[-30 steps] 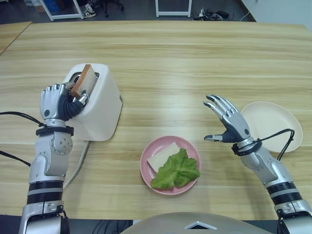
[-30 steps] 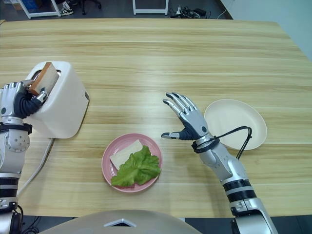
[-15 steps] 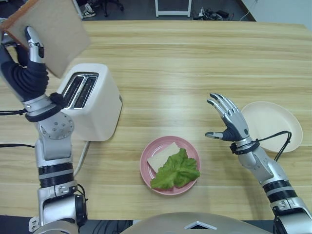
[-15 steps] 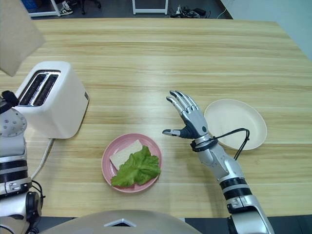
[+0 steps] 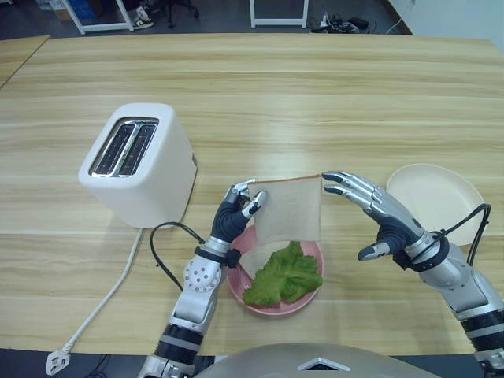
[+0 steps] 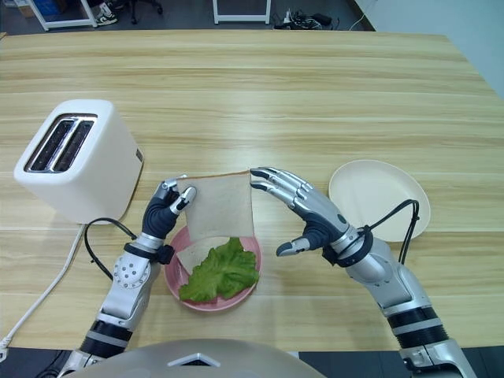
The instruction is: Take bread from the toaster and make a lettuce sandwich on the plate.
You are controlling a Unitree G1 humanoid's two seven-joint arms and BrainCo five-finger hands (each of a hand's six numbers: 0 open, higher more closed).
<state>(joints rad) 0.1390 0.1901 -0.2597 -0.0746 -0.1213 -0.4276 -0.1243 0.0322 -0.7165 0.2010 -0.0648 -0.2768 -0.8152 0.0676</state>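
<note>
Left eye view: left hand (image 5: 236, 214) pinches one pale bread slice (image 5: 289, 209) over one round pink plate (image 5: 235, 272) bearing a second slice (image 6: 189, 256) and one green lettuce leaf (image 5: 285, 276); right hand (image 5: 378, 216) spread, empty.

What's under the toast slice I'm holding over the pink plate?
A green lettuce leaf on the round pink plate, an edge of a pale bread slice beneath it. The tan toast slice in the left hand covers the plate's far part.
</note>
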